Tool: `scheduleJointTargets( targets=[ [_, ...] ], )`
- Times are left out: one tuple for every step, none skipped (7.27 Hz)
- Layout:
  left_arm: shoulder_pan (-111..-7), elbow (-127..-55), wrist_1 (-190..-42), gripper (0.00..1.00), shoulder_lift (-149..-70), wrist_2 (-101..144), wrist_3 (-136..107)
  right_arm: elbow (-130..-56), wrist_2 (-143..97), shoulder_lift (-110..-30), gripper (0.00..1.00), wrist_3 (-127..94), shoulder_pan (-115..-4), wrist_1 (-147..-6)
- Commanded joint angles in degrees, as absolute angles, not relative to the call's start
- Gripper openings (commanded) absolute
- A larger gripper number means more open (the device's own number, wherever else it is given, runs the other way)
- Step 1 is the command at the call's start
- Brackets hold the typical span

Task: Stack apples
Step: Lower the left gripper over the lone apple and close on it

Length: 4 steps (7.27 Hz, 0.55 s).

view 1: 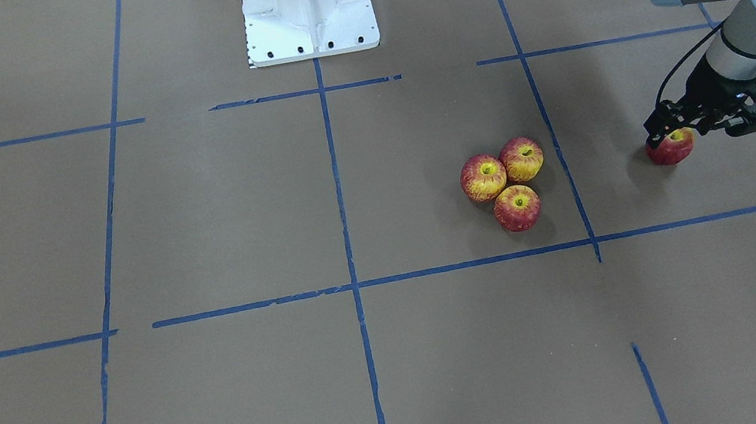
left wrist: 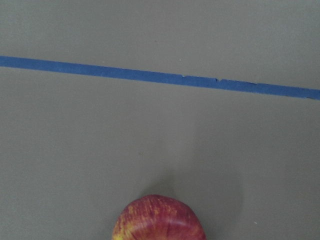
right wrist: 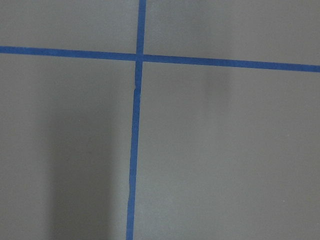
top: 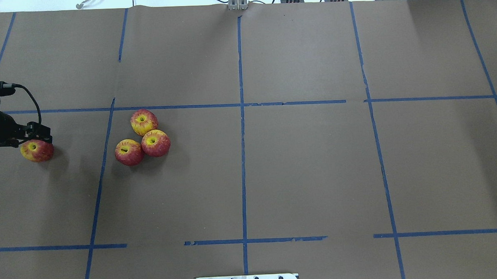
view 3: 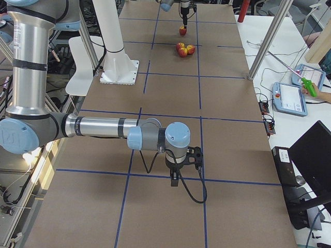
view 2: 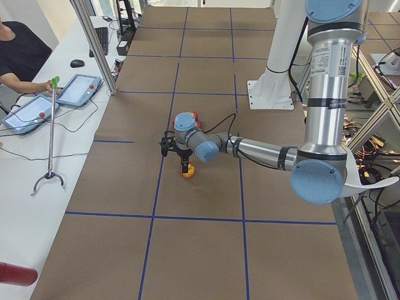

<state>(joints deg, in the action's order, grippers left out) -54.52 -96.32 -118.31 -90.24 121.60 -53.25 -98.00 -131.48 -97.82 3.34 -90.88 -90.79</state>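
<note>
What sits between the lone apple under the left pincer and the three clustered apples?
Nothing visible does. Between the lone apple and the three clustered apples there is only bare brown paper, crossed by a flat blue tape line. The left pincer is right over the lone apple.

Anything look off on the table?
Nothing damaged or spilled: three apples sit touching in a cluster, while the fourth apple lies apart, just under the left claw.

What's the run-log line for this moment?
left tool: at lone apple, apple on table, grip unclear | three apples: touching cluster, unstacked | right tool: far off, over table, state unclear
</note>
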Motion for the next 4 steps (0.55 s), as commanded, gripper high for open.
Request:
scheduleJointTargets(
  targets=[
    [-53.8,-95.9,-118.1,1.0,-90.2,120.9,-53.3,-98.0,-131.6,-97.8,1.0,3.3,-90.9,-90.8],
    [-53.1,-95.3,-118.1,1.0,-90.4,120.2,-53.3,-98.0,-131.5,-97.8,1.0,3.3,-90.9,-90.8],
    [-52.7,-94.3,-118.2,1.0,-90.6,120.1,-53.3,-98.0,-131.6,-97.8,1.0,3.3,-90.9,-90.8],
    [-52.6,-94.0,-118.2,1.0,-90.7,120.1,-53.3,-98.0,-131.5,-97.8,1.0,3.3,-90.9,-90.8]
  ],
)
